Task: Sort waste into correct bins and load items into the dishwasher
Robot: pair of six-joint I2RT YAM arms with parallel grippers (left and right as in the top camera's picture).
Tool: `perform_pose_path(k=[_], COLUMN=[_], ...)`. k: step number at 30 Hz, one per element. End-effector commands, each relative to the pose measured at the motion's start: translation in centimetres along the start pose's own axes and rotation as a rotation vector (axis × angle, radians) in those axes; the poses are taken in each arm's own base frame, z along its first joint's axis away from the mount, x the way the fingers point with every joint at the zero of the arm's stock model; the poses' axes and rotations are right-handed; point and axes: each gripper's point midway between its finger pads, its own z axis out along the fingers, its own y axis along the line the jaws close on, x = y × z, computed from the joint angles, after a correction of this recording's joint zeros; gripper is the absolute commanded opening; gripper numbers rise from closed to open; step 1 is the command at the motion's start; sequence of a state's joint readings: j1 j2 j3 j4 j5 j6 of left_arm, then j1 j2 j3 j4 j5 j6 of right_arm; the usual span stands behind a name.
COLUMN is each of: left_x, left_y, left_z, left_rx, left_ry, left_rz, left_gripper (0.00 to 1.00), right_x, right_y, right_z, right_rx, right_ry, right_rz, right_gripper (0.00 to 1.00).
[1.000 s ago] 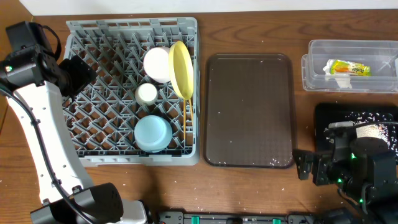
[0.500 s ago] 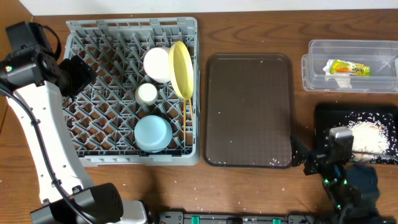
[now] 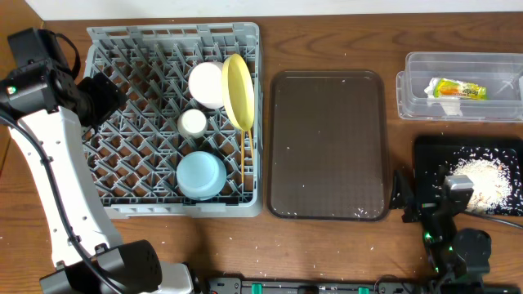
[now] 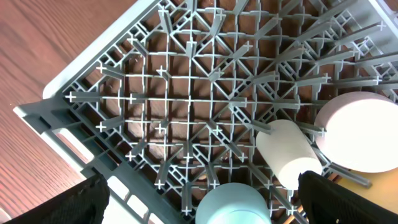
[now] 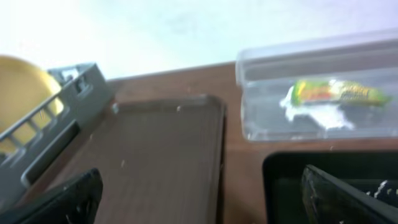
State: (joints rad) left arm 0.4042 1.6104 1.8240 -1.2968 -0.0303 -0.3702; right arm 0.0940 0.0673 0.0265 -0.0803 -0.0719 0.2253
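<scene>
The grey dishwasher rack [image 3: 106, 39] holds a white bowl [image 3: 206, 84], a small white cup [image 3: 193, 122], a light blue bowl [image 3: 201, 175] and an upright yellow plate [image 3: 237, 91]. My left gripper [image 3: 102, 98] hovers open over the rack's left side. Its wrist view shows the blue bowl [image 4: 233, 205] between its fingers and the cup [image 4: 287, 152] standing on the pegs. The clear tub [image 3: 417, 86] contains the yellow-green snack packet [image 3: 458, 90]. Rice-like crumbs [image 3: 482, 180] lie in the black bin [image 3: 425, 155]. My right gripper [image 3: 423, 200] is open and empty at that bin's left edge.
A flat brown tray [image 3: 327, 147] lies between the rack and the bins, with a few pale specks on it. The right wrist view looks across this tray [image 5: 155, 149] toward the clear tub [image 5: 261, 93]. The left arm's white links run down the table's left side.
The right arm has drawn back toward the table's front edge, uncovering the crumb pile in the black bin. The left arm and the dishes have not moved.
</scene>
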Motion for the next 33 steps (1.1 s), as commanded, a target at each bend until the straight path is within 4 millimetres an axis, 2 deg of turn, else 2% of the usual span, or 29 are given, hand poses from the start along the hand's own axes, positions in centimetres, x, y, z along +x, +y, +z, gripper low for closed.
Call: perform_pose_path(k=[1,8,12,14,21,33], left_x=[-0.3,-0.3,-0.3,-0.3,-0.3,-0.3], left_y=[0.2,0.2,0.2,0.2,0.2,0.2], left_z=[-0.1,-0.1,-0.1,-0.1,-0.1,-0.1], left_rx=[-0.007,-0.007,-0.007,-0.007,-0.007,-0.007], left_ry=[-0.008,-0.008,-0.008,-0.008,-0.008,-0.008], left_rz=[-0.013,-0.013,-0.013,-0.013,-0.013,-0.013], left_gripper=[0.98,0.98,0.98,0.98,0.98,0.98], right_x=[-0.3,-1.8,-1.5,-1.0,-1.4,-1.4], right_y=[-0.6,-0.5,-1.2,-2.1,-3.5,-3.5], right_z=[0.0,-0.4,-0.4,-0.4,-0.6,-0.6], right_rx=[0.022,0.03,0.06,0.093,0.153,0.152], right_ry=[-0.033,-0.098,-0.081,-0.055,-0.06,-0.063], right_rz=[-0.044,-0.252,-0.323,-0.325,-0.32,-0.297], right_gripper=[0.99,0.99,0.99,0.99,0.99,0.99])
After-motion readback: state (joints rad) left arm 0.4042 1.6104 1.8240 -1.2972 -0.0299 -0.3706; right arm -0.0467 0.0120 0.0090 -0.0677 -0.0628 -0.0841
